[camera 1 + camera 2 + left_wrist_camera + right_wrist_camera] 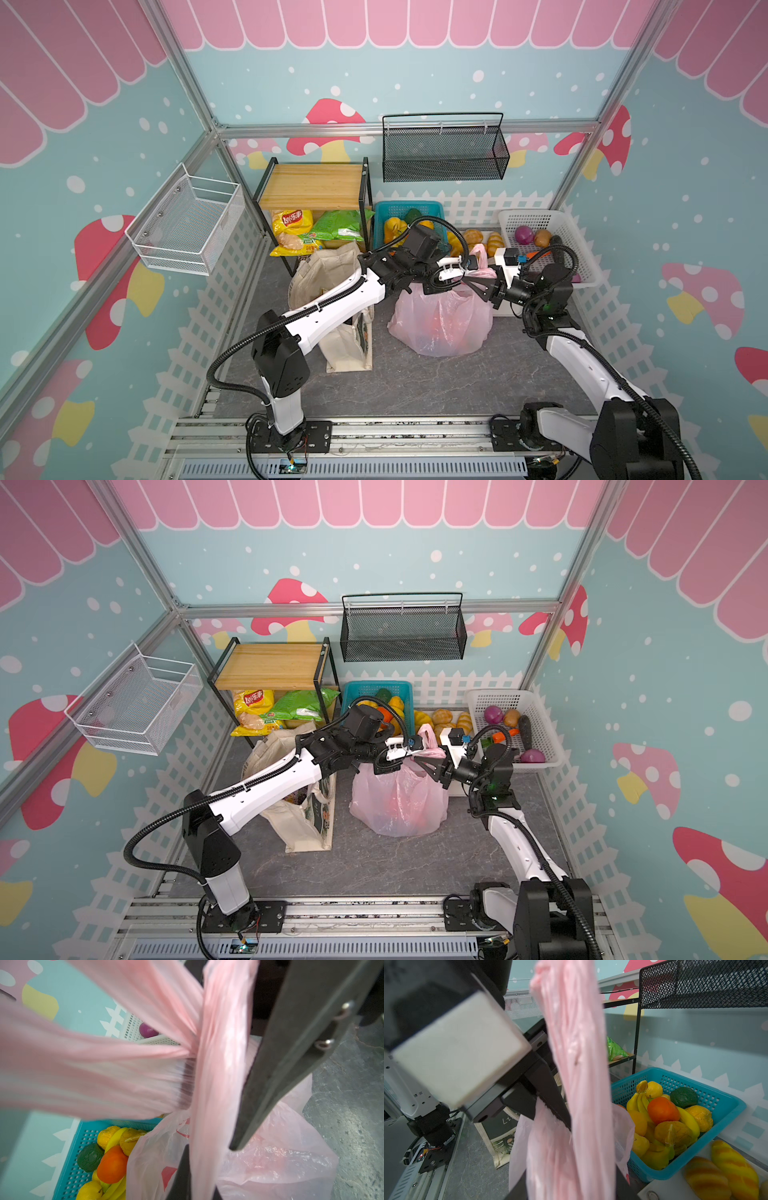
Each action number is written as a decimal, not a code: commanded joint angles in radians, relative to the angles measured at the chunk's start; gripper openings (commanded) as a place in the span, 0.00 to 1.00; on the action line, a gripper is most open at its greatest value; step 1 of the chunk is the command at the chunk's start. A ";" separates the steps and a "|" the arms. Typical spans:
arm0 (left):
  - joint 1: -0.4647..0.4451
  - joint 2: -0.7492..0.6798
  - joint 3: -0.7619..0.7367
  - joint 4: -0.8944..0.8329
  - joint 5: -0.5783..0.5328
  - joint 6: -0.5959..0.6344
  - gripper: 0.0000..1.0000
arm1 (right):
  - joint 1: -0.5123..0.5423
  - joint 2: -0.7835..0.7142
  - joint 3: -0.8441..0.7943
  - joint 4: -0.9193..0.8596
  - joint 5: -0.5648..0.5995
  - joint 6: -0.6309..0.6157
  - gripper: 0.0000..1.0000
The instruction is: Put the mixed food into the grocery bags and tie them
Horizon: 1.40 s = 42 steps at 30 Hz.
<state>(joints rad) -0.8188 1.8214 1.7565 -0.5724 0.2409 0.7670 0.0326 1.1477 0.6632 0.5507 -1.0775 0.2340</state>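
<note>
A grey marbled desk [415, 386] floors a booth with teal walls printed with mushrooms, a pink awning band above and a white picket strip along the base, all framed in aluminium bars. The pink bag [440, 328] stands near the middle of the desk, bulging, with blurred red shapes [436, 326] showing through the plastic; what they are I cannot tell. Its handles are drawn up above it. The left hand [465, 266] is pressed together, pinching one handle, and the plastic pulls taut in the left wrist view. The right hand [471, 287] is just beside it, fingers spread, with a twisted handle strand [577, 1064] running between them. The tote [347, 349] stands upright just left of the pink bag, partly under the left arm. At the back, a wooden shelf [311, 187] has a yellow packet [291, 232] and a green packet [336, 226] beneath its top. Next to it are a blue basket [409, 206] of fruit, a white tray [670, 1184] with bread [473, 237], and a white basket [540, 216] of vegetables. A black mesh basket [444, 153] hangs on the back wall and a wire basket [187, 220] on the left wall.
</note>
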 commanded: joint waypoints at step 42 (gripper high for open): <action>-0.040 -0.275 -0.288 0.466 0.105 0.033 0.74 | -0.003 -0.067 0.033 -0.239 0.077 0.034 0.00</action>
<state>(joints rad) -0.8825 1.5696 1.3663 0.0345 0.1978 0.9787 0.0326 1.1118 0.7006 0.3317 -1.0016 0.3664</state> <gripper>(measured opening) 0.739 0.055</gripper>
